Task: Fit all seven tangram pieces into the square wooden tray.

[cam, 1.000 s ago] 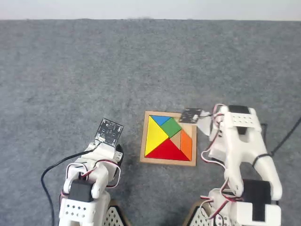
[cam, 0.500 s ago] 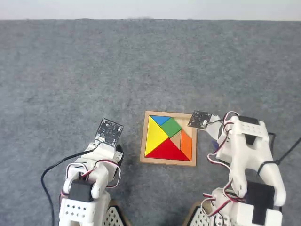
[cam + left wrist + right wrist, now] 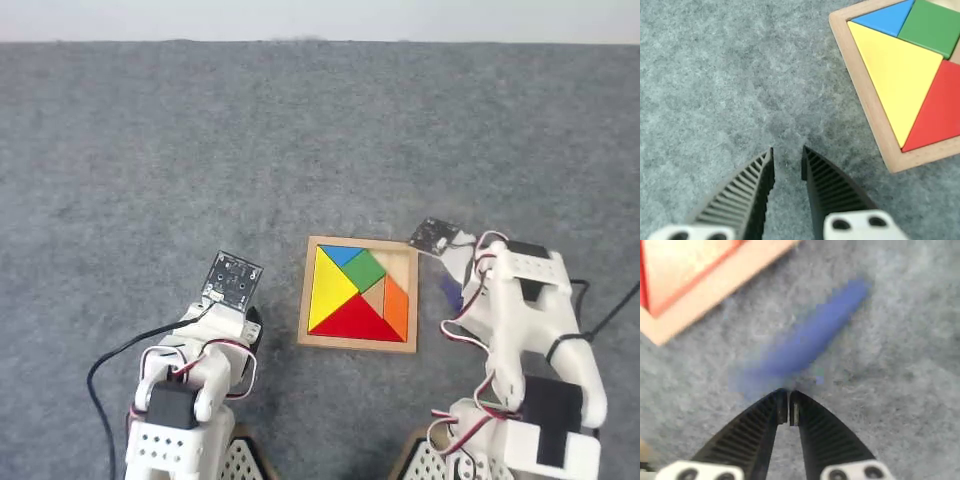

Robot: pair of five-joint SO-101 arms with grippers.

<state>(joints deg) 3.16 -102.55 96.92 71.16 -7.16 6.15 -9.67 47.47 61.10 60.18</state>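
Grey felt-like cloth covers the counter [image 3: 250, 140]; a pale wall [image 3: 320, 18] runs along its far edge.

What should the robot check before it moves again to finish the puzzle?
1. Is the blue-violet flat piece in the square wooden tray? Not ok: it lies on the grey mat beside the tray.
2. Does the right gripper hold that piece? Cannot tell: its jaws are almost together, right at the piece's edge.
3. Is there room in the tray? Cannot tell: a pale wood-coloured patch shows among the coloured pieces.
4. Is the left gripper out of the way? Ok: it is open over the mat, beside the tray.
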